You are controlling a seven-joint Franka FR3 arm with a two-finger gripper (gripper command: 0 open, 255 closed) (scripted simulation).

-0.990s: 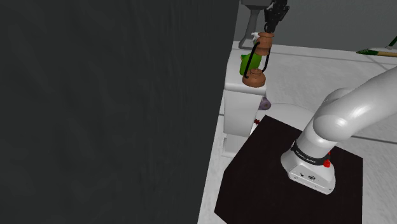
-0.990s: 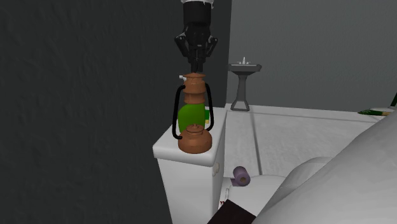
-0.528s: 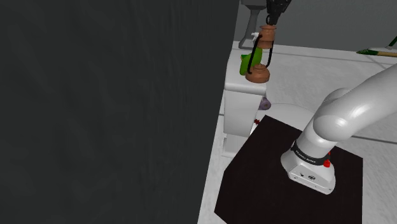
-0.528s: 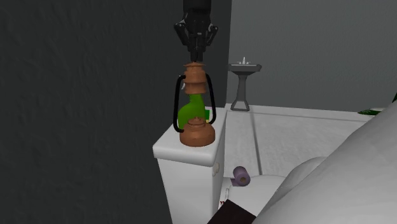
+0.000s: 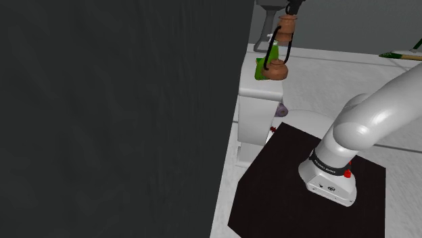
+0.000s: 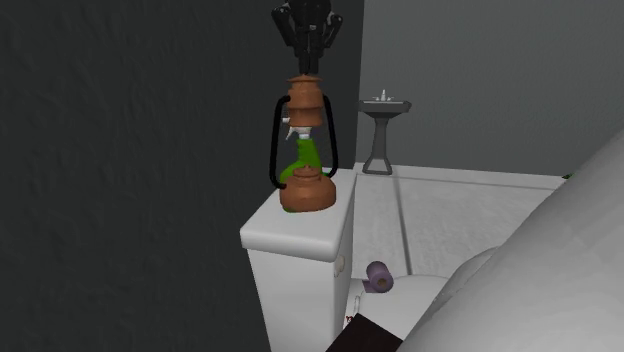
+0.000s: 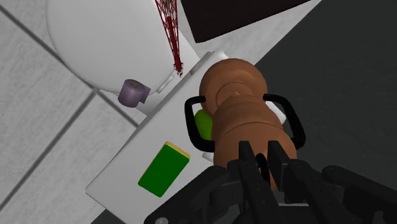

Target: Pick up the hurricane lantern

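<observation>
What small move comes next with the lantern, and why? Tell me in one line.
Probably lift straight up: the gripper is shut on the top of the lantern, which hangs tilted, and its base looks barely above the toilet tank, close to a green block.

Lantern — smooth, matt finish

- Place: household bathroom.
- White toilet: cistern against the dark wall, bowl in front of it.
- Pedestal washbasin, at the far grey wall.
- Pale tiled floor, grout lines showing.
- Purple paper roll, just beside the cistern.
</observation>
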